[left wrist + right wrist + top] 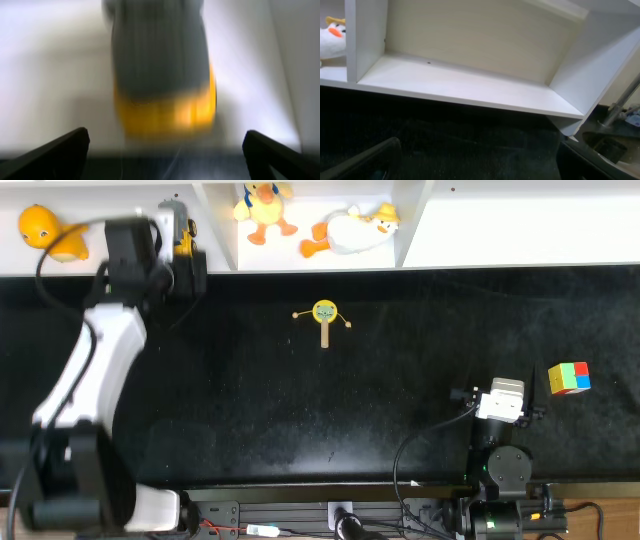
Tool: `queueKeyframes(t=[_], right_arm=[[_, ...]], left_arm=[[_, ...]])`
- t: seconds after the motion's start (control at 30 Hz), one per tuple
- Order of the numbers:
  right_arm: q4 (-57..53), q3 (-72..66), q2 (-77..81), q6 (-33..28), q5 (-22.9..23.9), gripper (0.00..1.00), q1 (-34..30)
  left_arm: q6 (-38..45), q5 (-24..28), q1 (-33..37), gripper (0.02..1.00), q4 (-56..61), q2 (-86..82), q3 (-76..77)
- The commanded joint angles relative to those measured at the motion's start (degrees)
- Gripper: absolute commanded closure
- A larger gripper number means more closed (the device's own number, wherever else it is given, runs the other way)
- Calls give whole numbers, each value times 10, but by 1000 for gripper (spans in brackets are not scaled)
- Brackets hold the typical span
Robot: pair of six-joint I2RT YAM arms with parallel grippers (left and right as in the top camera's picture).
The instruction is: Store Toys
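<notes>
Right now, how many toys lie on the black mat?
2: a yellow stick toy near the mat's middle, a coloured cube toward its right edge. The left arm may hide others.

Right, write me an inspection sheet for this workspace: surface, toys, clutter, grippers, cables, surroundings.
Surface: black table, white shelf along its far edge.
Job's things: grey and yellow toy in the shelf's left compartment with an orange toy; yellow duck and white duck in the middle compartment; stick rattle and coloured cube on the table.
Clutter: nothing seen.
Grippers: left gripper open, at the grey and yellow toy; right gripper open, holding nothing, facing the shelf's right compartment.
Cables: black cables by the right arm's base.
Surroundings: metal post past the shelf's end.
</notes>
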Motion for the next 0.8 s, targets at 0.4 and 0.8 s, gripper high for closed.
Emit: queueKeyframes(t=[0.4, 0.8], right_arm=[[2, -7, -5, 0, 3, 5, 3], [2, -7, -5, 0, 3, 5, 3]], left_arm=[[0, -57, -5, 20, 402, -574, -564], [-45, -49, -5, 20, 136, -921, -635]])
